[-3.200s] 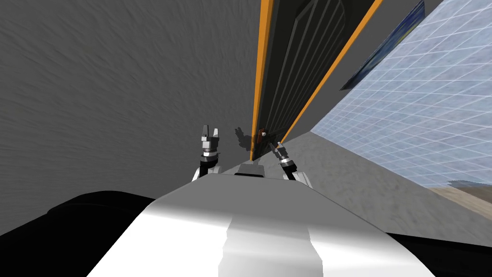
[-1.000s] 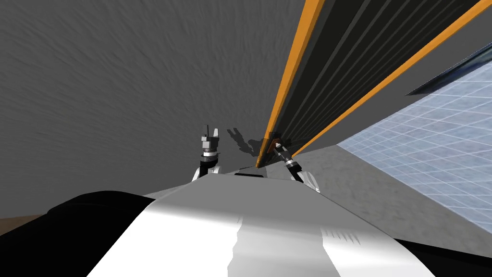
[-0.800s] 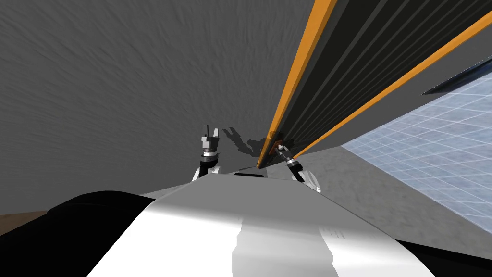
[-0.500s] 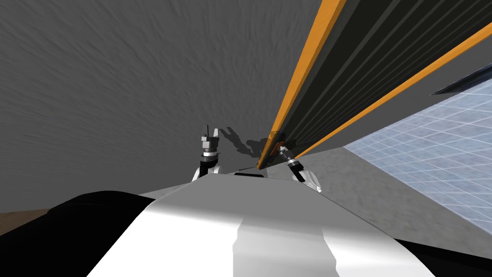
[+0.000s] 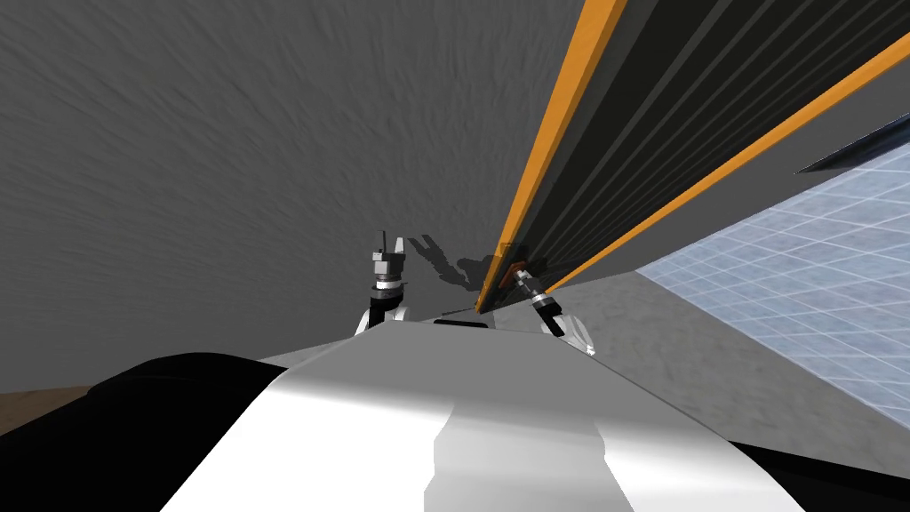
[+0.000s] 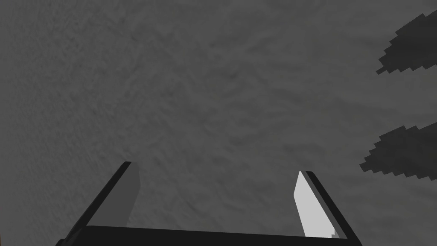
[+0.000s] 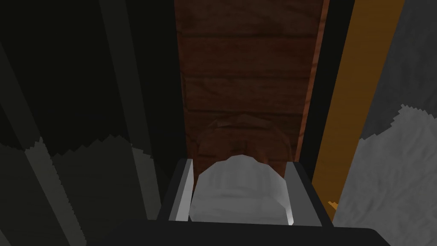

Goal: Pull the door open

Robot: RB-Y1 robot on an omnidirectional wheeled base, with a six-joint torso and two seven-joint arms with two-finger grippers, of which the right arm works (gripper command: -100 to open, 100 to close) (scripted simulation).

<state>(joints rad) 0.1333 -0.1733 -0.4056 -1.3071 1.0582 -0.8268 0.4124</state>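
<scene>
At the latch edge of the dark panelled door (image 5: 640,116), the right pincer (image 7: 238,165) is pinching the pale round knob (image 7: 239,196), one blade on each side. Left pincer (image 5: 388,249) is spread and holding nothing, parked in front of the grey wall (image 5: 222,160), well apart from the knob. Change vs ~3 s ago: in the head view the door band now runs wider and more slanted across the upper right, and the pale tiled plane (image 5: 800,258) has slid to the lower right. The whole picture shifted together, so I read that as the robot's base or torso moving, not proof that the leaf swung. Over the last half second almost nothing moved. The right pincer was at the knob in every frame but the earliest. For the task: grasp looks secure and the pull looks barely begun. I can't tell whether there's a gap yet between leaf and orange frame (image 5: 569,98). Orientation: the door face points toward the robot. Its long axis runs along the orange frame, and the slant in the head view is the lens. The knob sticks out from a brown plate (image 7: 247,77), straight back at the pincer. The plate's long axis runs parallel to the frame strip beside it.
</scene>
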